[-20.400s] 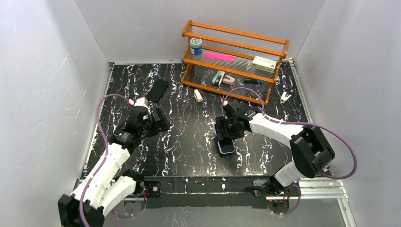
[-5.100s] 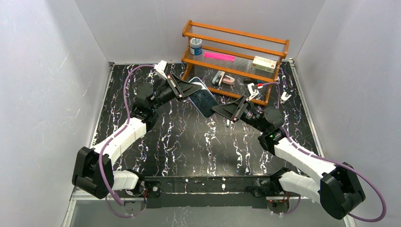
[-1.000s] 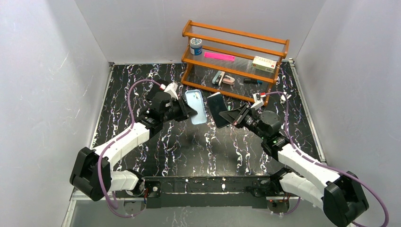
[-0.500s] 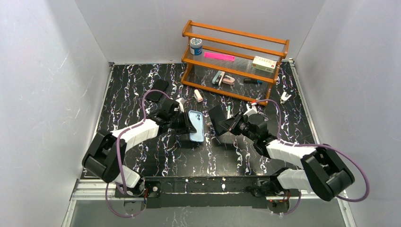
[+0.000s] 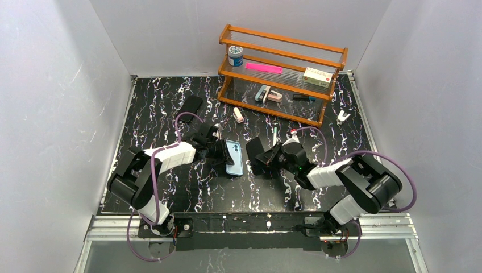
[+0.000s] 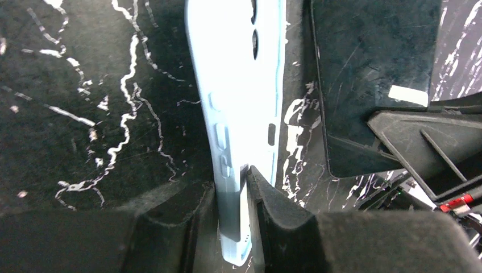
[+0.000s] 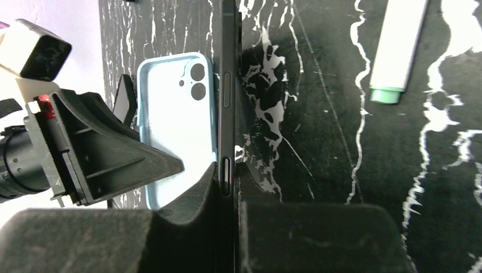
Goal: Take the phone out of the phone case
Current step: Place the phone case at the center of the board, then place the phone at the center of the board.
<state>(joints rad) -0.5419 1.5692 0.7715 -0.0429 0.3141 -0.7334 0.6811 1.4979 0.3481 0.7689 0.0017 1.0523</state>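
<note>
Left gripper pinches the blue phone case; right gripper clamps the phone.

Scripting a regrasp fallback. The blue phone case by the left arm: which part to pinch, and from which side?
Probably best to pinch a long side wall of the phone case, one finger inside the hollow and one outside, coming in from the robot's left. It is an empty, thin-walled shell with its hollow facing the robot's right. The left gripper straddles that wall now.
</note>
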